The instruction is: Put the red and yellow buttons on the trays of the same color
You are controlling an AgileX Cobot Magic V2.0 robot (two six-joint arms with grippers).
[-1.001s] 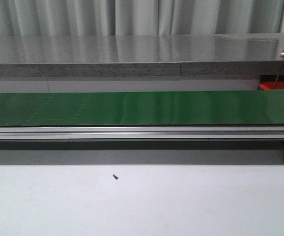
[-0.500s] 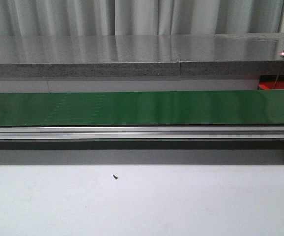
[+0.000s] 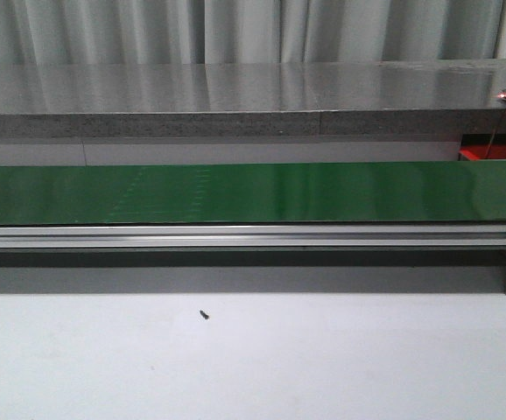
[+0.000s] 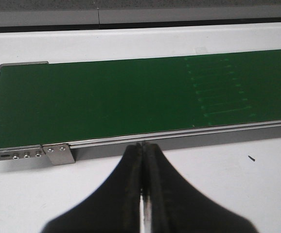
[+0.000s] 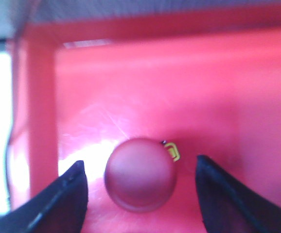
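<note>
Right now the right gripper (image 5: 140,187) hangs wide open over the red tray (image 5: 189,92), its fingers (image 5: 67,194) standing clear on either side of a red button (image 5: 140,174) that sits on the tray floor — gripping nothing. If they lift crookedly, a finger could clip the button and knock it toward the tray wall. The left gripper (image 4: 143,150) waits pressed shut and empty just before the green belt (image 4: 96,99), which carries no button here — a late start could let the next one ride past. No yellow tray shows.
</note>
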